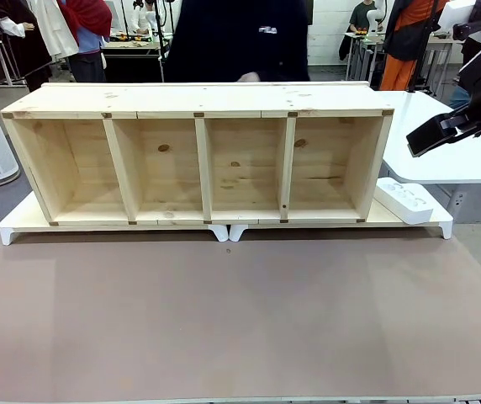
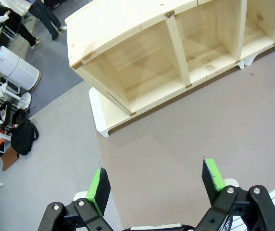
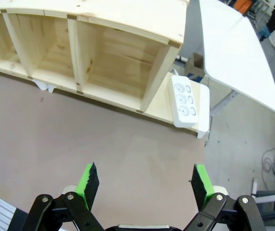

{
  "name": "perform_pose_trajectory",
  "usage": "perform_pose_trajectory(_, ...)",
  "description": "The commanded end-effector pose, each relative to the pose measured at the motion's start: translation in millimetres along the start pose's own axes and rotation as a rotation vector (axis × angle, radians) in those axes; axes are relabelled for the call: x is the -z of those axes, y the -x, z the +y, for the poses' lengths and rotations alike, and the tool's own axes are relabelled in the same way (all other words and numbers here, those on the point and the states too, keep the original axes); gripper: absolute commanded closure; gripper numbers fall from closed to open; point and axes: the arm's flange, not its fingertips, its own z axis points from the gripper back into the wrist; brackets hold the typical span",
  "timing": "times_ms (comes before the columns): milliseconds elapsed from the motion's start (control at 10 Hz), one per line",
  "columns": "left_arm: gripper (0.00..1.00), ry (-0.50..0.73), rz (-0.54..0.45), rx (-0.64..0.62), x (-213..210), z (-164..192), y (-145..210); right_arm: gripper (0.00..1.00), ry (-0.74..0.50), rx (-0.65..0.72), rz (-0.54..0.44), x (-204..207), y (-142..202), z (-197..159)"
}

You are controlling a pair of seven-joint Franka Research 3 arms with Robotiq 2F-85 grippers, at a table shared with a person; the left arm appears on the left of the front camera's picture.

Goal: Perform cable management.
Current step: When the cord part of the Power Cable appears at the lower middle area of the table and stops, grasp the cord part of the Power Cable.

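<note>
Left jaws spread empty over brown tabletop (image 2: 200, 125), right jaws likewise, wooden shelf (image 1: 198, 101) crosswise beyond

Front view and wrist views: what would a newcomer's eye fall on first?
A long wooden shelf with four open compartments stands across the far side of the brown table. A white power strip lies at its right end. The left end effector and the right end effector hang open above the table.

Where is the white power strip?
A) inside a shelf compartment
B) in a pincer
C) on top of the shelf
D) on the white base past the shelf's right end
D: the power strip lies on the white base just outside the shelf's right end wall.
</note>
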Motion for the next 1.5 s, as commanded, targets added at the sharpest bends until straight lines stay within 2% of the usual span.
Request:
perform_pose_trajectory(0, 0.0, -0.004, -0.004, 0.0, -1.2, -0.1, -0.4, 0.0, 0.0, 0.001, -0.002, -0.1, -0.2, -0.1)
perform_pose_trajectory(1400, 0.0, -0.004, -0.004, 0.0, -1.2, -0.1, -0.4, 0.0, 0.0, 0.001, -0.002, -0.1, -0.2, -0.1)
